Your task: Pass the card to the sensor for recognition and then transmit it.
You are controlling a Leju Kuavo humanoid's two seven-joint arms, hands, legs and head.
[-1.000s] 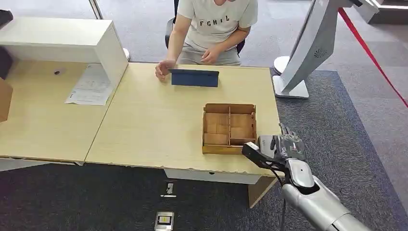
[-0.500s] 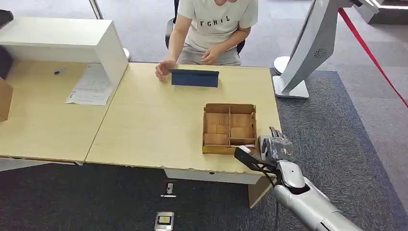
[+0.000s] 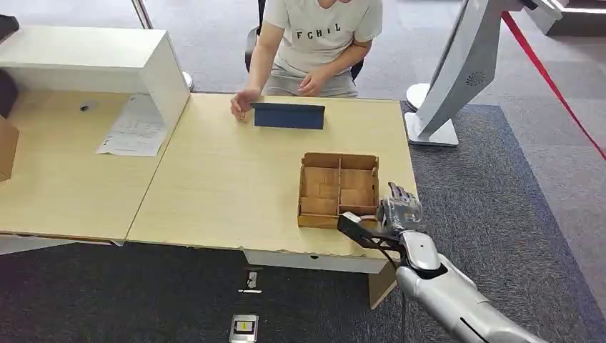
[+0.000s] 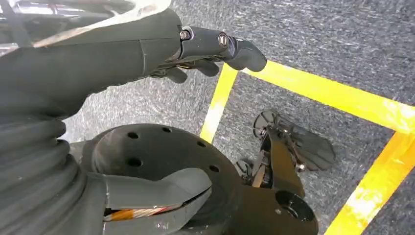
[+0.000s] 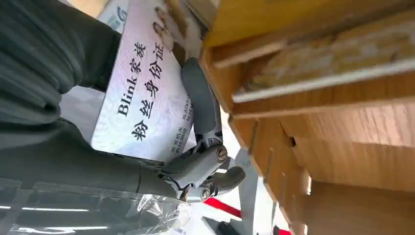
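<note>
Since a second earlier, your right robot hand point(image 3: 401, 213) had slid left to the wooden box point(image 3: 339, 189), fingers closed on the card point(image 5: 147, 93).
Risk you faced: card edge catching the box wall and slipping from the pinch.

Right hand point(image 3: 400, 212) holding the card point(image 5: 147, 93) hard against the wooden divided tray point(image 3: 339, 190) on the table's point(image 3: 229, 186) right near corner, broad bare tabletop between tray and blue tablet point(image 3: 289, 116), a person's hand point(image 3: 244, 102) touching the tablet's left end.
</note>
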